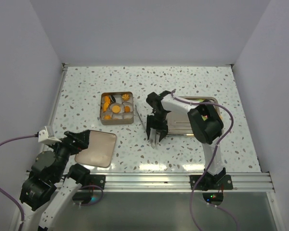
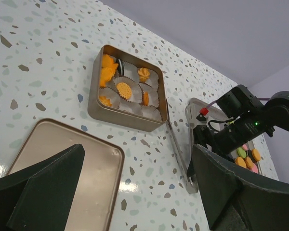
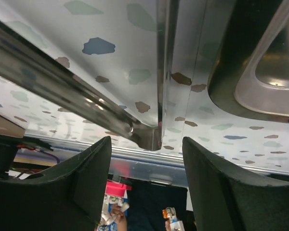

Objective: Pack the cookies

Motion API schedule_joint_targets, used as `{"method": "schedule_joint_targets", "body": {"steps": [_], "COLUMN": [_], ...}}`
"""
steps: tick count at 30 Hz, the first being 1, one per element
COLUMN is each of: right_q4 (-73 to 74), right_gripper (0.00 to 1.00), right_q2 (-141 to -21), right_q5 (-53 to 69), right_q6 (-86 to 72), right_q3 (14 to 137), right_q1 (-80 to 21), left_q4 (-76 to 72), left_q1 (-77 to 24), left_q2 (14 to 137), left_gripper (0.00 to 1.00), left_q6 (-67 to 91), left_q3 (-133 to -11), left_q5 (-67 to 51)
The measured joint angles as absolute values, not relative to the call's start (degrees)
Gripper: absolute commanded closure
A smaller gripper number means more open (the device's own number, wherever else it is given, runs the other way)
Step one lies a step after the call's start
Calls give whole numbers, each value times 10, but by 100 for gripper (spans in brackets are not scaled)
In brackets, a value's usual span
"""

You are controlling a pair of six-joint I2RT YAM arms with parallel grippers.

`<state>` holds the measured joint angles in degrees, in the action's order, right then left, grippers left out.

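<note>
Orange cookies [image 1: 116, 109] sit in white paper cups inside a gold tin [image 1: 102, 119], with one dark cookie among them; they also show in the left wrist view [image 2: 124, 89]. More cookies [image 2: 245, 158], orange, pink and green, lie on a silver tray [image 1: 180, 126] behind the right arm. Metal tongs [image 1: 142, 122] lie on the table between tin and tray. My right gripper [image 1: 155, 138] is open, its fingers either side of the tongs' hinge end [image 3: 147, 137], not closed on it. My left gripper [image 1: 84, 139] is open and empty above the tin's lid [image 1: 97, 149].
The lid [image 2: 62, 168] lies flat at the near left, under the left gripper [image 2: 137, 150]. The tray's corner [image 3: 260, 72] is close to the right gripper [image 3: 147, 144]. An aluminium rail [image 1: 183, 180] runs along the table's near edge. White walls close in three sides.
</note>
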<state>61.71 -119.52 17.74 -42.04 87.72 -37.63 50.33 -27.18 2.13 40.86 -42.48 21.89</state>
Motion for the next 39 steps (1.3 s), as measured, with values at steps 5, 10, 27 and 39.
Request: {"method": "schedule_joint_targets", "body": {"steps": [5,10,27,39], "right_q4": [603,607,701,673], "right_gripper": [35,35,1,4], "right_q2": [-1195,-1193,-891,-777], "right_q5": [181,180,54,62], "right_q6": [-420,-419,-394,-405], "right_q3": [867,870,899,736], "right_q1": [-383,-390,-390,-390], "left_q4": [503,505,479,478], "left_q1": [-272,-272,-273,-291], "left_q2": [25,60,473,494], "left_gripper": [0,0,0,11], "left_q6": [409,406,351,405], "left_q3": [-425,-430,-478,-312], "left_q5": [219,221,95,0]}}
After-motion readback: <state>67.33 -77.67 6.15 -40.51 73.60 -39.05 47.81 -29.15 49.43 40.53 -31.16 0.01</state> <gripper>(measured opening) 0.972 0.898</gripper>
